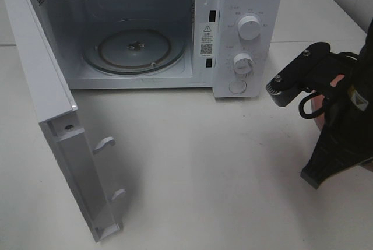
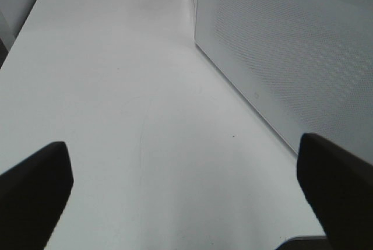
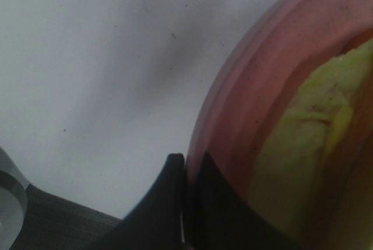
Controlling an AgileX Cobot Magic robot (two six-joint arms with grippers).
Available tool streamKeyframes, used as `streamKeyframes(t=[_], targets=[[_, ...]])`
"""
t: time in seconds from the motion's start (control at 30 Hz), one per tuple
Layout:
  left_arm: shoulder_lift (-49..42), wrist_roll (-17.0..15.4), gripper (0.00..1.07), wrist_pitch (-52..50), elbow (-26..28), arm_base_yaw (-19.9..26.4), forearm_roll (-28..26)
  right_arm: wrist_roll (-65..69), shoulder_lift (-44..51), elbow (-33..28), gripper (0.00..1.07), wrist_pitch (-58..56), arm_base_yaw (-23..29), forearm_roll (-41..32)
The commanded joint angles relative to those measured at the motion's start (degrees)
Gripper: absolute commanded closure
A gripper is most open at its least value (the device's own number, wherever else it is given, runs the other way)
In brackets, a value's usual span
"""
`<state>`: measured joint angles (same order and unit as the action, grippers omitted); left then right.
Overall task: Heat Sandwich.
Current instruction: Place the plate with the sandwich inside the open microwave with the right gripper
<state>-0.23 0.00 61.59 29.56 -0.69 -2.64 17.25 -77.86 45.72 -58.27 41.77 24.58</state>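
Right wrist view: right gripper (image 3: 186,160) black, matt, fingers tapering to blunt tips; jaws pressed together, tips right at the rim of the round pink plate (image 3: 245,87). Cannot tell whether any rim sits between them. Plate glossy, smooth, with a shallow stepped rim, resting on the white table (image 3: 87,57).

Sandwich (image 3: 309,162) on the plate, just beside the closed tips. Only a blurred, pale yellow-green leafy band in sight, soft and wrinkled, with darker brown tones past it. Band elongate, running roughly along the near curve of the rim and away from the fingertips. Cannot tell the whole sandwich's long axis or facing, as most of it is out of frame.

High view: white microwave (image 1: 245,5), boxy, smooth shell, at the back of the table. Door (image 1: 52,98) swung wide to the left, two hooked latches on its inner edge. Round clear glass turntable (image 1: 137,49) lying flat in the cavity. Two round white knobs (image 1: 249,27) stacked on the control panel, round button (image 1: 237,87) below them. Right arm (image 1: 338,122) black, angular, low at the right edge, hiding its gripper and the sandwich.

Left wrist view: left gripper (image 2: 182,142) with jaws spread wide, nothing between them, over bare table beside a white panel (image 2: 291,57) of fine dot mesh
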Motion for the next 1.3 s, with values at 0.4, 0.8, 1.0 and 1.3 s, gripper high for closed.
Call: streamKeyframes(t=[0.4, 0.8, 1.0, 1.3], targets=[[-1.09, 0.0, 0.07, -0.52, 0.0, -0.34, -0.46, 0.34, 5.84, 0.17, 1.07, -5.67, 11.63, 0.17], [-1.09, 0.0, 0.07, -0.52, 0.0, -0.34, -0.46, -2.18, 6.42, 0.17, 1.07, -5.79, 20.97, 0.17], [-1.09, 0.0, 0.07, -0.52, 0.0, -0.34, -0.46, -6.13, 6.42, 0.17, 1.07, -5.61, 24.75, 0.17], [-1.09, 0.0, 0.07, -0.52, 0.0, -0.34, -0.46, -13.12, 6.42, 0.17, 1.07, -2.18, 25.32, -2.41]])
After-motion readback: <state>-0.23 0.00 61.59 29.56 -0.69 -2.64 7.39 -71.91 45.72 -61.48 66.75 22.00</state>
